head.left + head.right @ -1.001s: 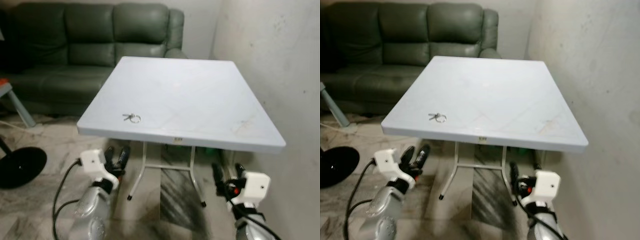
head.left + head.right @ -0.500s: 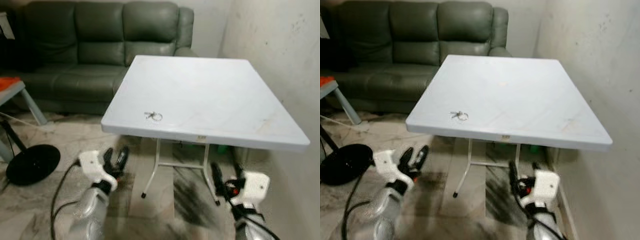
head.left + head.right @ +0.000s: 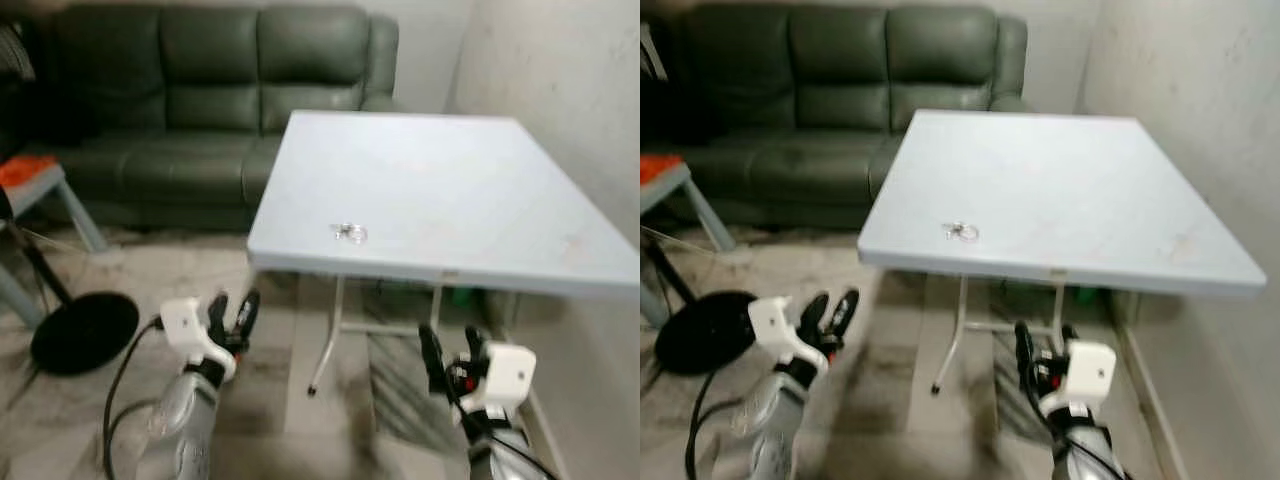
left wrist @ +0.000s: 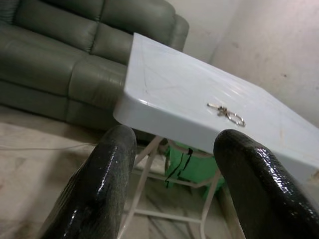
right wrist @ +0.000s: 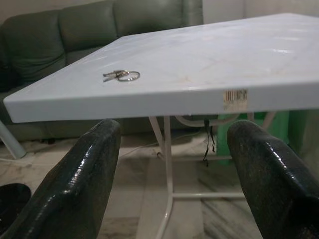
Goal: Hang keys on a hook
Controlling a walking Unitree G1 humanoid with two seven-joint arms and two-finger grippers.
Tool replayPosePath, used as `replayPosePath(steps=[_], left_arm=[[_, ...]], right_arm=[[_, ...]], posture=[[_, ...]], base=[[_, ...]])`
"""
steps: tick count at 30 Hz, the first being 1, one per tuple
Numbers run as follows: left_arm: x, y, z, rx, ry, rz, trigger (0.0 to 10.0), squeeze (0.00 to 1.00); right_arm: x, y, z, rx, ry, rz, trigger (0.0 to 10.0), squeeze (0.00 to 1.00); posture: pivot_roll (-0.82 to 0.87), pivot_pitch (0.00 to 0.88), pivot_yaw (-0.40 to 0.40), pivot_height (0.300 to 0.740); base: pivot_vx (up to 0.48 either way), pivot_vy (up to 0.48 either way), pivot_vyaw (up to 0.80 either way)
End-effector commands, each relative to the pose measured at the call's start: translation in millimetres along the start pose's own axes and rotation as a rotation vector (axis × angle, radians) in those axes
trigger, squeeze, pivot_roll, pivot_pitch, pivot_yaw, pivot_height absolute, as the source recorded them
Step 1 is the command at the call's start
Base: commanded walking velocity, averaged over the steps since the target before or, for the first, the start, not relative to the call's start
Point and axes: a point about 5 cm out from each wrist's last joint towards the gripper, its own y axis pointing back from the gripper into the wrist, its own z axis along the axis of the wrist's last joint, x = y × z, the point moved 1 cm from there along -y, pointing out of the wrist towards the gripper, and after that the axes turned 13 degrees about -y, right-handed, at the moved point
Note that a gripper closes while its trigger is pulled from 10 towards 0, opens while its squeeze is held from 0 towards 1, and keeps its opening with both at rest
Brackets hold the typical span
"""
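- The keys (image 3: 350,232) are laid flat at frame centre near the tabletop (image 3: 450,190) front edge, long axis left-right, ring rightward.
- Left pincer (image 3: 232,312) and right pincer (image 3: 448,352) are held released, low in frame.

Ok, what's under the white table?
Under the white table you can see its white metal legs and something green standing on the floor near the wall. The tabletop hides the upper part of the green thing, so what it is cannot be told.

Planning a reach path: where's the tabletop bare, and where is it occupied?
The table is bare from the keys across to the wall-side edge and back to the sofa end. The near-left corner holds the keys, close to the front edge.
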Motion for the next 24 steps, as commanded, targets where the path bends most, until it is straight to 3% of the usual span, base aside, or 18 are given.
replayPosePath(steps=[1,9,14,24], left_arm=[[-8.9,-2.0,-1,0.002,0.005,-0.025,10.0,0.0],[-10.7,-1.7,1,0.003,-0.05,-0.036,10.0,0.0],[-16.2,0.6,7,-0.011,-0.132,-0.094,10.0,0.0],[-15.3,10.0,3,0.026,-0.179,-0.155,10.0,0.0]], right_arm=[[-6.9,1.7,3,-0.003,0.012,-0.017,10.0,0.0],[-5.7,1.1,5,-0.007,0.017,-0.009,10.0,0.0],[-3.7,1.2,16,-0.029,0.076,0.034,10.0,0.0],[-7.6,2.0,25,-0.03,0.133,0.068,10.0,0.0]], posture=[[-0.04,0.013,0.01,0.74],[-0.04,0.014,0.007,0.74],[-0.04,0.025,0.009,0.74],[-0.03,0.035,0.011,0.74]], base=[[0.0,0.465,0.0],[0.0,0.103,0.0],[0.0,0.0,0.0],[0.0,0.0,0.0]])
